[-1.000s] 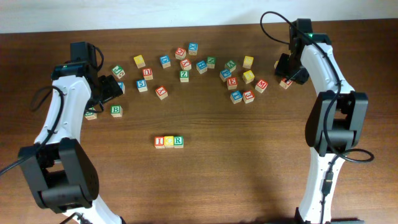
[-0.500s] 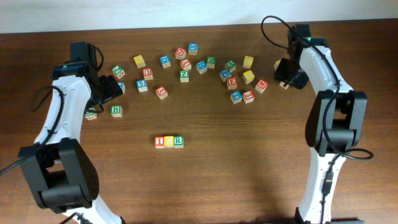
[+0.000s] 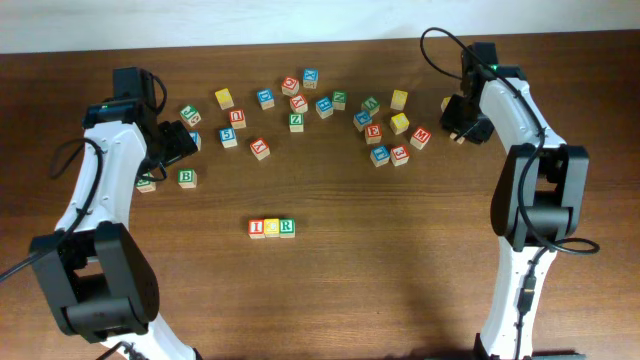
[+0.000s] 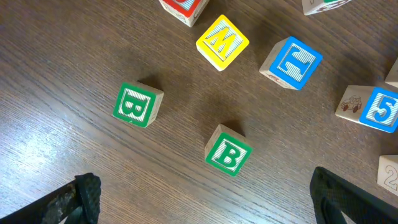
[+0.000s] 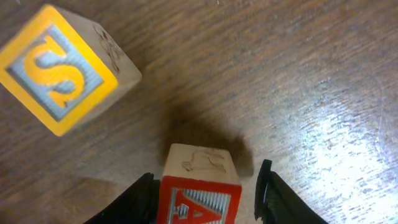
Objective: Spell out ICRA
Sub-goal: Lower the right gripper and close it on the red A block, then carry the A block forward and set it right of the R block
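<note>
Upper right: right gripper [image 5: 205, 186] straddles, unclamped, the red-faced wooden A cube [image 5: 199, 167] that the I-C-R cube row [image 3: 271, 227] lacks; left gripper [image 4: 205, 200] gapes wide.

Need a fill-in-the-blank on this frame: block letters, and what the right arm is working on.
1. The row laid out nearest the arms' bases reads I, C, ___.
2. The right gripper has its jaws either side of a red block lettered ___.
3. In the left wrist view, both green blocks show the letter ___.
4. The yellow block near the red one shows the letter ___.

Missing words: R; A; B; S
</note>
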Robot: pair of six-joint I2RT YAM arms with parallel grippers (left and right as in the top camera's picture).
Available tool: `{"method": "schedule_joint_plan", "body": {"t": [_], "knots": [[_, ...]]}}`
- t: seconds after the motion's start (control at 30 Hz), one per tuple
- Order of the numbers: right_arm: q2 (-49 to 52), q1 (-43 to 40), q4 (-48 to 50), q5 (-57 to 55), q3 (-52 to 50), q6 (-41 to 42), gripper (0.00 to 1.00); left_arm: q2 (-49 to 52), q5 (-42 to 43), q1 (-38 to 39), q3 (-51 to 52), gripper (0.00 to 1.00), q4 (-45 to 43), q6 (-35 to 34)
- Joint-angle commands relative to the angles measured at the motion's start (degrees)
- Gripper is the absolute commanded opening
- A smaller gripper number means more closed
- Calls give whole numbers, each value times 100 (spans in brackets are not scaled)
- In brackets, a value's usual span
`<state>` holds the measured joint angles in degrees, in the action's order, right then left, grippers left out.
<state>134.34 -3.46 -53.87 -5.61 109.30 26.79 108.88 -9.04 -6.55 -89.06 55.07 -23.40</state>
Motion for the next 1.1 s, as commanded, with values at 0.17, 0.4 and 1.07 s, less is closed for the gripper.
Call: {"method": "schedule_joint_plan", "body": {"t": [0.17, 0.4, 1.07], "knots": [[-264, -37, -170, -87, 323, -411, 33, 13, 2, -11, 31, 99, 7, 13], [-284, -37, -247, -20, 321, -553, 26, 13, 2, -11, 31, 99, 7, 13], [-1888, 935, -2240, 1165, 321, -2472, 22, 13, 2, -11, 31, 99, 7, 13]]}}
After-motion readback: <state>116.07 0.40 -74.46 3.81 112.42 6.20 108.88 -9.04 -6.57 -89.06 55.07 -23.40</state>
